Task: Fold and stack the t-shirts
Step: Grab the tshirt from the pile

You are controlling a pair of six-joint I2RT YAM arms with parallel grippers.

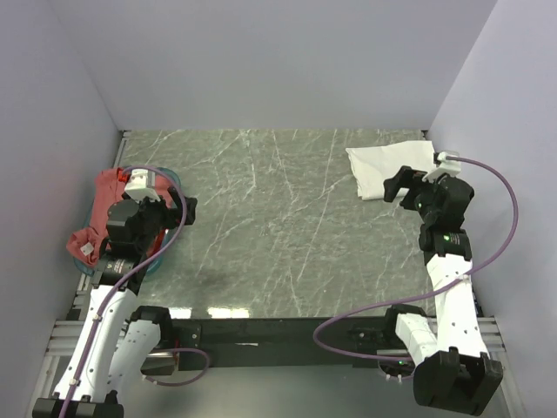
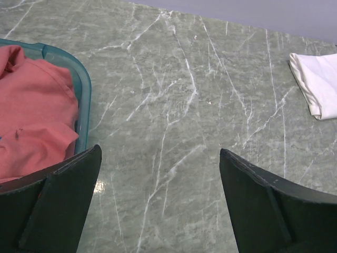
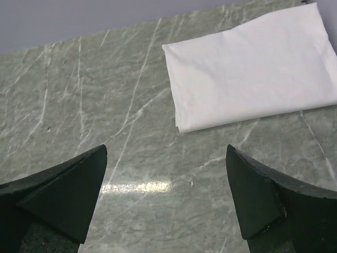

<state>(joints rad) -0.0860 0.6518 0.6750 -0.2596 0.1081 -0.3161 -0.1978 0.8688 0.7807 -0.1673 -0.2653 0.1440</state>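
Our left gripper (image 2: 159, 153), spread and empty, has the dusty-red shirt (image 2: 37, 116) just left of its jaws, in the basket (image 2: 84, 92); we judge this arm nearer. Our right gripper (image 3: 166, 150), equally spread, faces the folded white shirt (image 3: 253, 68) ahead-right, lying crosswise.

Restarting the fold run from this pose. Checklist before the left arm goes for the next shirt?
1. Left hand open, empty: ok.
2. Right hand open, off the white t-shirt: ok.
3. White t-shirt folded flat: ok.
4. Red t-shirt in the basket, exposed on top: ok.
5. More shirts under it: cannot tell.
6. Table middle bare for folding: ok.
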